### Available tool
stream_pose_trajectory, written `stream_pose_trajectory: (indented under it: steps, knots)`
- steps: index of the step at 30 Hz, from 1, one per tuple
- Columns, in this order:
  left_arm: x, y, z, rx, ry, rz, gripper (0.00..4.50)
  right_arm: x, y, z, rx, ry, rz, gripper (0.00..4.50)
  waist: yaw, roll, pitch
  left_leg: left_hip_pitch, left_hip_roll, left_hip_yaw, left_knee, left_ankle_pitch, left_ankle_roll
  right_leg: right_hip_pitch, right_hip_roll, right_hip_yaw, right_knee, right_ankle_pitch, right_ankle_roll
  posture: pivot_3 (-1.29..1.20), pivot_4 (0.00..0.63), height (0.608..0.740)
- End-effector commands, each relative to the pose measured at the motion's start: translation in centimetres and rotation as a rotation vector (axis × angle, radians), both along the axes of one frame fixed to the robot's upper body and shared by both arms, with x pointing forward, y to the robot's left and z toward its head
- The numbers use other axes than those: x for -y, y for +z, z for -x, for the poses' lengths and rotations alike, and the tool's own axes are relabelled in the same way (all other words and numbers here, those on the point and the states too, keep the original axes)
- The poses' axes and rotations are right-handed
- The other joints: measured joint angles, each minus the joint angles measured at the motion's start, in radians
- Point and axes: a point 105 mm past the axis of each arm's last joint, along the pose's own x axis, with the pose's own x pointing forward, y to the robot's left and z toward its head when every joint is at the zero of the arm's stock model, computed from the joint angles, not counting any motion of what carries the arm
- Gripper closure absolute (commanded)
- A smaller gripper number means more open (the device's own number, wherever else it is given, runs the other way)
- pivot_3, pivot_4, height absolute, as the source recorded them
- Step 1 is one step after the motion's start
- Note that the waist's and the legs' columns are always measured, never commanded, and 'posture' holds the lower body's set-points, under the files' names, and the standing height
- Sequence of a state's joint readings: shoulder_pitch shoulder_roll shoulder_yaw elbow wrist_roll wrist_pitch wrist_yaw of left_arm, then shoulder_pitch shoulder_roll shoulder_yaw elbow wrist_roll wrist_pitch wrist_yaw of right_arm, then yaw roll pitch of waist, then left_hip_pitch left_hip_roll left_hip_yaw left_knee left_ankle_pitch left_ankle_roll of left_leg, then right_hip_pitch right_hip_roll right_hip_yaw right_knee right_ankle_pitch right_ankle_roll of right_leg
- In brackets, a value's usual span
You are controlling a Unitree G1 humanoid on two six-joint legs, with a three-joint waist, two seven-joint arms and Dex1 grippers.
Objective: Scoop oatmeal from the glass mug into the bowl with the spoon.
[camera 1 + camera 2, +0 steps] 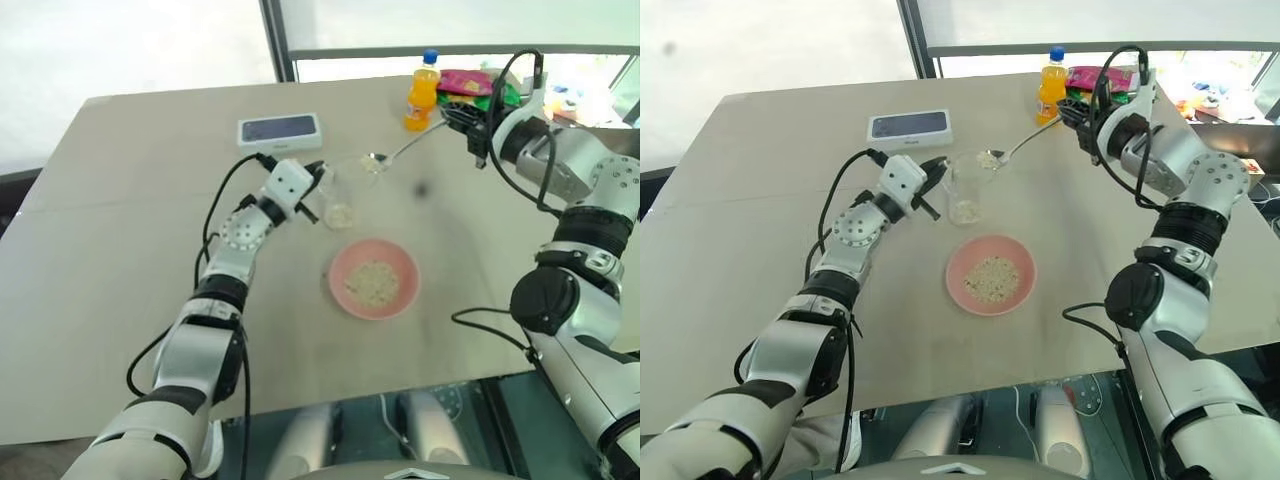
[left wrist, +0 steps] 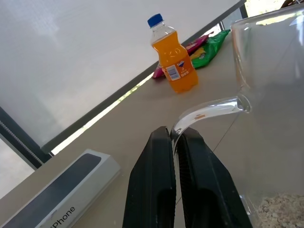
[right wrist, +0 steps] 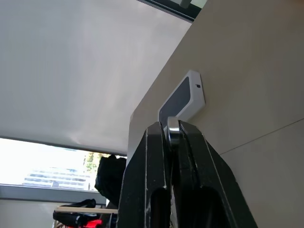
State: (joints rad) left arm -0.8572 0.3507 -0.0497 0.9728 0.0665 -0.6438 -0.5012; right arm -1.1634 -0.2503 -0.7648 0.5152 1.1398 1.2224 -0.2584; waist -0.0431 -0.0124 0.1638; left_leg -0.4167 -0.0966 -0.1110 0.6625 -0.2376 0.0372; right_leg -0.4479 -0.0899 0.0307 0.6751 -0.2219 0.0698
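Two grippers are at work over a pale beige table [image 1: 120, 300]. The left gripper [image 2: 175, 142] has its black fingers pressed onto the handle of the glass mug [image 1: 966, 190], which stands just past the bowl [image 1: 374, 278], at about eleven o'clock from it. The right gripper [image 1: 1076, 115] pinches the end of the spoon [image 1: 1018, 146]; its handle slants away from the fingers toward eight o'clock, so the small head hangs right over the mug's rim with a little oatmeal [image 1: 987, 159] on it. More flakes lie in the bottom of the mug, and a loose heap sits in the middle of the bowl. Beyond the mug, at ten o'clock from it, lies a white phone box [image 1: 279, 130]; at two o'clock stand an orange drink bottle [image 1: 422, 93] and some bright snack packets [image 1: 468, 83] near the table's far edge. Behind the table runs a bright window wall with a dark frame. In the right wrist view the fingers hide all but the tip of the handle. The clear mug is hard to outline against the tabletop.
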Motion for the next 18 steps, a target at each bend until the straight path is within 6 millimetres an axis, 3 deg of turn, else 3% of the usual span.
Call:
stream_pose_trajectory:
  steps: [1, 18]
  knots:
    - [-0.2, -1.0, 0.2, -0.016, 0.001, -0.035, 4.41, 0.3, 2.6, 1.2, 0.096, 0.022, -0.021, 4.50, 0.000, 0.000, 0.000, 0.000, 0.000, 0.000, 0.001, 0.000, 0.000, 0.000, 0.000, 0.000, 0.001, 0.000, 0.000, 0.00, 0.150, 0.740]
    - [-1.0, -1.6, 0.1, -0.037, 0.038, -0.037, 4.41, -2.0, -1.3, 6.0, 0.086, 0.171, 0.012, 4.50, -0.001, 0.000, -0.001, 0.001, 0.000, 0.002, 0.005, -0.002, 0.004, 0.001, 0.001, 0.002, 0.004, 0.001, 0.001, 0.00, 0.150, 0.740]
